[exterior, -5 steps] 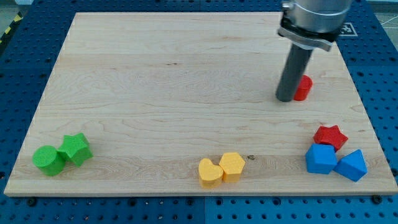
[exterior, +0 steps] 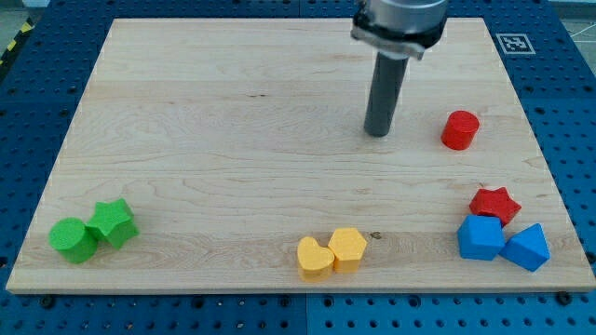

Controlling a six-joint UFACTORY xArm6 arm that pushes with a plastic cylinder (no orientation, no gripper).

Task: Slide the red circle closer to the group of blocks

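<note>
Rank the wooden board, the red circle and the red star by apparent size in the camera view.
1. Wooden board, by far the largest.
2. Red star and red circle: look alike; the star sits nearer the view's bottom, so no ranking.

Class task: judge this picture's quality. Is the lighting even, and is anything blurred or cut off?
Camera view: lighting even and soft, only faint shadows under blocks; red circle and my tip, left of it and apart, look sharp; the arm's upper part is cut off at the view's top.

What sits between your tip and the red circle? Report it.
Nothing: in the camera view only bare board lies between my tip and the red circle, which stands to the view's right of the tip.
</note>
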